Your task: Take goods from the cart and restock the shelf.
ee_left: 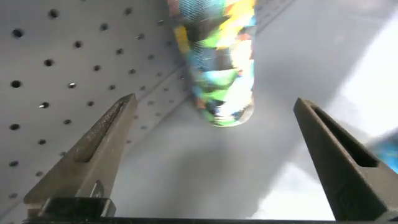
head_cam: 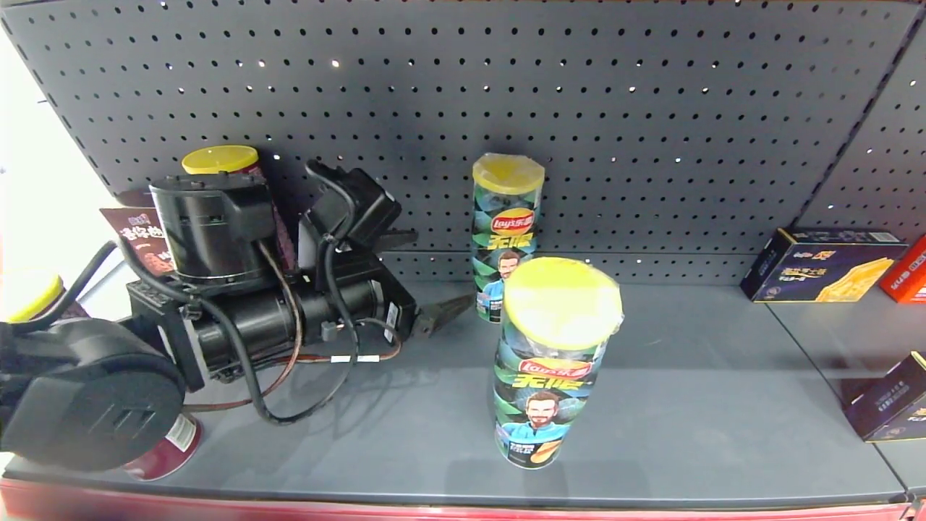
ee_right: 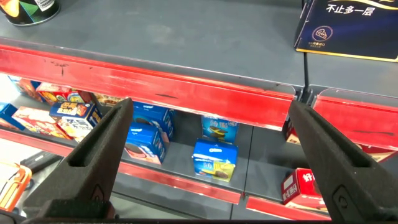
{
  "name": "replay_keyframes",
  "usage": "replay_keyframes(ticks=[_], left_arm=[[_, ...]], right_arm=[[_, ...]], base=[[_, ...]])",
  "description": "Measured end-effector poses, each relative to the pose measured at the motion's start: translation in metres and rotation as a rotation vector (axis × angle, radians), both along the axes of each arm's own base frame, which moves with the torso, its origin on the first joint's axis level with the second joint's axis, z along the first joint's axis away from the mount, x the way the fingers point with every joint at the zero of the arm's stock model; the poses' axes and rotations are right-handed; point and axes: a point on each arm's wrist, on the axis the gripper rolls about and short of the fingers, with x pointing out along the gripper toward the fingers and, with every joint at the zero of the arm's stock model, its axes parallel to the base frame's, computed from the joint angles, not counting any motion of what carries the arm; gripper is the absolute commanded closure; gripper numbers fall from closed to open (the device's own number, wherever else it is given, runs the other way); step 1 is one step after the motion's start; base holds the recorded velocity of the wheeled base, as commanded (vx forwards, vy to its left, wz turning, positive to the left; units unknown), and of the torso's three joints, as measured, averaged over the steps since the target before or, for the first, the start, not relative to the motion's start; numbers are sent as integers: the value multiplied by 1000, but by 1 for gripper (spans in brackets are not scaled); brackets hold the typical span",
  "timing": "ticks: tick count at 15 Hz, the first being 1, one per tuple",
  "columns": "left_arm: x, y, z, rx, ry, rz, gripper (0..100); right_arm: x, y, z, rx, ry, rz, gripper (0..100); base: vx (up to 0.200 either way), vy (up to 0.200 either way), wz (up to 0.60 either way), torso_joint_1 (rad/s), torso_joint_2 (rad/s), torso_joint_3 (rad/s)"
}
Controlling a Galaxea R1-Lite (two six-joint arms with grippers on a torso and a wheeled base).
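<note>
Two chip cans [head_cam: 553, 369] stand upright on the shelf [head_cam: 687, 391]; my left hand [ee_left: 214, 99], spread wide, lies just beside the rear can [head_cam: 506, 239], so I would back straight out without nudging it.

I see a green yellow-lidded chip tube [head_cam: 506, 239] upright at the back of the grey metal shelf [head_cam: 694, 405], and a matching tube [head_cam: 553, 376] upright nearer its front.

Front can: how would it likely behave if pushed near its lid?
The front can stands tall and narrow on the smooth shelf, so it would probably tip rather than slide. Once down, its round body would likely roll.
</note>
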Motion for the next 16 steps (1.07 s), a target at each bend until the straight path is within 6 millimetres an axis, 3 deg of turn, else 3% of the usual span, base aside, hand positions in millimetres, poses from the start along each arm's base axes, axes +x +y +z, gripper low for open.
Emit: replay_keyframes(ticks=[6,16], left_arm=[[-52,-4,29,-101,-35,-24,0],[-159,53,69,-186,-144,-115,0]], right_arm=[[0,0,0,0,0,0,0],[0,0,0,0,0,0,0]], base=[[0,0,0,0,0,0],[0,0,0,0,0,0]])
